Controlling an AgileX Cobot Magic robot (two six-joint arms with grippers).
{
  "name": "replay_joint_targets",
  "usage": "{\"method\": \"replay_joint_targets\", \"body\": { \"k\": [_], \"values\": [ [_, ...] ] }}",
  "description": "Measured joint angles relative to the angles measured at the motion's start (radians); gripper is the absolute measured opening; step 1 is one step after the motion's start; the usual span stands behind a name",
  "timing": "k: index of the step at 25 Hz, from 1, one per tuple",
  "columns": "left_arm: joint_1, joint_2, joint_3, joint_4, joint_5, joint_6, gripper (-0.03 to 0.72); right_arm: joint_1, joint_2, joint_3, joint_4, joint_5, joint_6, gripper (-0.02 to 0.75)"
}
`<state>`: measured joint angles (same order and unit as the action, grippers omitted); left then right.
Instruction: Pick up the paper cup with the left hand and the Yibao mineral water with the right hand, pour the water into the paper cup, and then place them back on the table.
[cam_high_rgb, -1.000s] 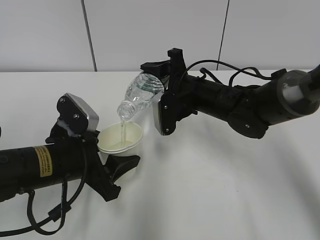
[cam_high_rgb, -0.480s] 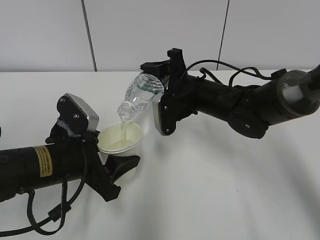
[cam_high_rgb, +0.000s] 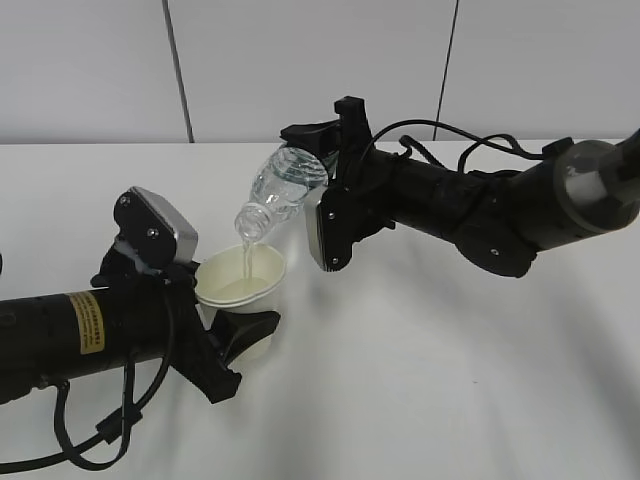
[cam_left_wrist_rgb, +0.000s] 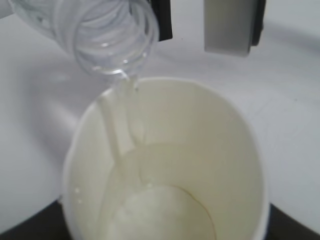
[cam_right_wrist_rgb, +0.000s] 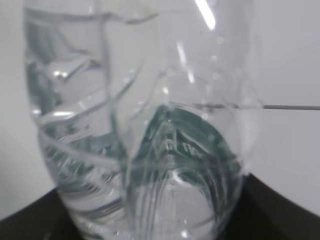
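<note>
A white table (cam_high_rgb: 450, 380) is running back to a grey panelled wall. Near its left middle, the left hand (cam_high_rgb: 235, 335) is clamping the cup (cam_high_rgb: 242, 285), held above the table, while the right hand (cam_high_rgb: 325, 185) is gripping the tilted bottle (cam_high_rgb: 282, 190), water (cam_high_rgb: 247, 255) streaming in. Best to hold the mouth over the cup's centre.

Left wrist: water is pooling in the cup (cam_left_wrist_rgb: 165, 165) under the bottle (cam_left_wrist_rgb: 107, 37) mouth.

Right wrist: the bottle (cam_right_wrist_rgb: 145, 140) is filling the frame, jaws showing at the bottom corners.

Print on the yellow sticker (cam_high_rgb: 88, 323) and bottle label (cam_right_wrist_rgb: 185, 135) is illegible.
</note>
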<state>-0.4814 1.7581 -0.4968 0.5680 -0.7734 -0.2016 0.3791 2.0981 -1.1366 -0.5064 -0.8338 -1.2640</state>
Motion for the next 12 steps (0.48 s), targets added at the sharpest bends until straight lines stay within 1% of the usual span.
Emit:
{"method": "replay_joint_targets", "body": {
  "k": [4, 10, 12],
  "values": [
    [0.0, 0.0, 0.0, -0.001, 0.0, 0.0, 0.41, 0.0, 0.0, 0.0, 0.0, 0.0, 0.015, 0.45],
    [0.0, 0.0, 0.001, -0.021, 0.0, 0.0, 0.41, 0.0, 0.0, 0.0, 0.0, -0.002, 0.101, 0.45],
    [0.0, 0.0, 0.001, -0.035, 0.001, 0.0, 0.41, 0.0, 0.0, 0.0, 0.0, -0.002, 0.16, 0.45]
  ]
}}
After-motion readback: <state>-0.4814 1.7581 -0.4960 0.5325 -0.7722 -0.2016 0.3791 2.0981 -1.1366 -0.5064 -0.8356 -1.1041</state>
